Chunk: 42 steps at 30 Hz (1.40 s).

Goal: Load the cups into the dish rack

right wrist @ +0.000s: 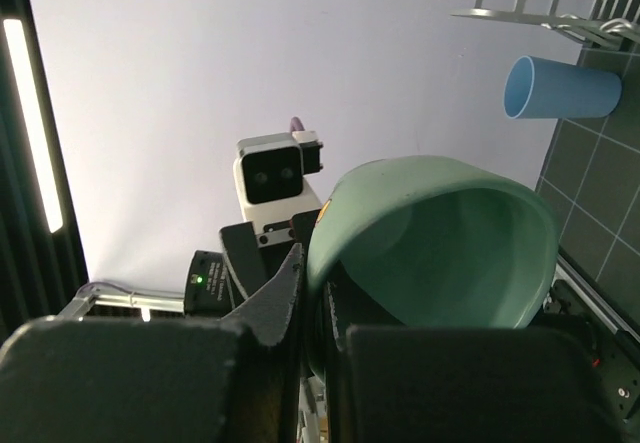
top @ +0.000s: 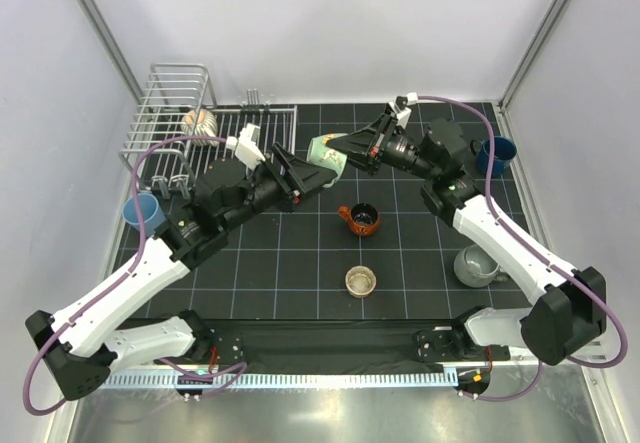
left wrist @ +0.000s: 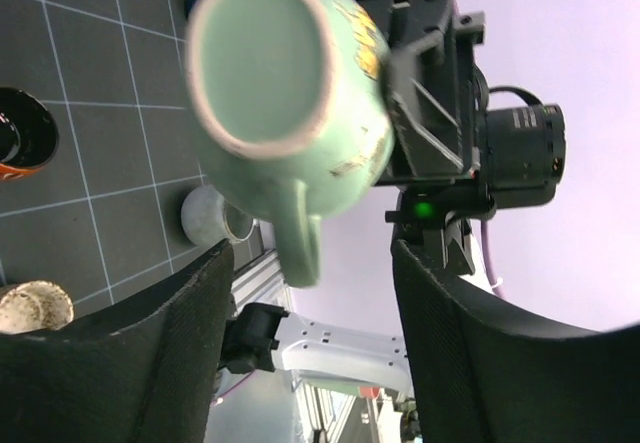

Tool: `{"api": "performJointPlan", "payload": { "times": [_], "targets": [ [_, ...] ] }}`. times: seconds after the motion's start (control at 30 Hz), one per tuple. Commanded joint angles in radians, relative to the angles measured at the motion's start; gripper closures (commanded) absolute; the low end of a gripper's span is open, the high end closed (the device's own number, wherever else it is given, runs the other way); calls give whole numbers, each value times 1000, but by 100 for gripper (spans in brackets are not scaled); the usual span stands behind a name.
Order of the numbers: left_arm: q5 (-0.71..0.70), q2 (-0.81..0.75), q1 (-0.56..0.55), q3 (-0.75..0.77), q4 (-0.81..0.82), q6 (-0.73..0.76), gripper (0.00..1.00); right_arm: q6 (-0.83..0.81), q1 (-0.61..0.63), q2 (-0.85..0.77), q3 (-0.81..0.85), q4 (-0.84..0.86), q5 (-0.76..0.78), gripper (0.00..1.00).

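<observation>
my right end effector (top: 350,147) pinching the pale green mug (left wrist: 290,93) by its wall, aloft over the counter (top: 300,263), base toward my left end effector (left wrist: 308,258) | left spread, not touching | judgement: left must clamp squarely before right releases, then on to the dish rack (top: 170,113) | mug glossy, yellow print, one handle

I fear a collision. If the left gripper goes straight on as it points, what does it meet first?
Probably the pale green mug that the right gripper holds in the air; its base faces the open left gripper. Depth is unclear.
</observation>
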Motion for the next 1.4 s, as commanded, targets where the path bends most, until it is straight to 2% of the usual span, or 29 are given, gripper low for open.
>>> {"api": "performJointPlan", "payload": {
  "times": [0.0,0.17,0.27,0.53,0.63,0.67,0.7,0.8,0.83,0.87,0.93,0.97,1.0,1.03,1.07,1.1,1.13,1.2,1.23,1.37],
  "targets": [
    [-51,-5,-6,3,8,-27,38,36,6,-46,7,111,-31,96],
    [-66,27,-7,43,8,-19,43,44,7,-60,-26,120,-48,96],
    [-63,56,-6,66,8,-18,50,54,7,-52,-31,137,-60,96],
    [-23,61,-6,57,33,-27,60,71,9,-34,-28,172,-76,96],
    [-22,59,-6,51,57,-30,73,82,12,-20,-29,193,-93,96],
    [-20,61,-7,49,65,-27,92,80,12,-20,-29,194,-94,96],
    [-22,61,-6,49,65,-18,100,77,13,-19,-29,192,-97,96],
    [-49,47,-6,49,65,21,100,44,15,-19,-25,175,-116,94],
    [-89,33,-6,49,67,33,100,21,15,-23,-11,124,-123,89],
    [-104,26,-6,51,51,50,100,-43,13,-28,-3,85,-129,74],
    [-137,12,-6,80,2,103,100,-126,13,-48,30,-82,-125,63],
    [-173,9,-6,95,-27,123,100,-183,10,-52,47,-157,-117,51],
    [-193,7,-6,109,-94,142,100,-288,12,-55,91,-240,-88,45],
    [-218,1,-7,133,-122,178,100,-352,12,-54,119,-435,-65,40],
    [-258,3,-7,144,-146,196,100,-404,10,-51,147,-525,-38,34],
    [-284,3,-6,156,-204,215,100,-494,10,-46,196,-603,14,33],
    [-305,6,-6,175,-231,252,100,-533,9,-42,220,-757,56,32],
    [-377,27,-6,227,-292,297,100,-600,0,-29,266,-910,142,31],
    [-403,36,-6,242,-349,312,100,-655,-3,-28,306,-1028,233,31],
    [-543,88,-6,282,-395,418,100,-759,-33,-45,357,-1191,380,32]
  ]
}}
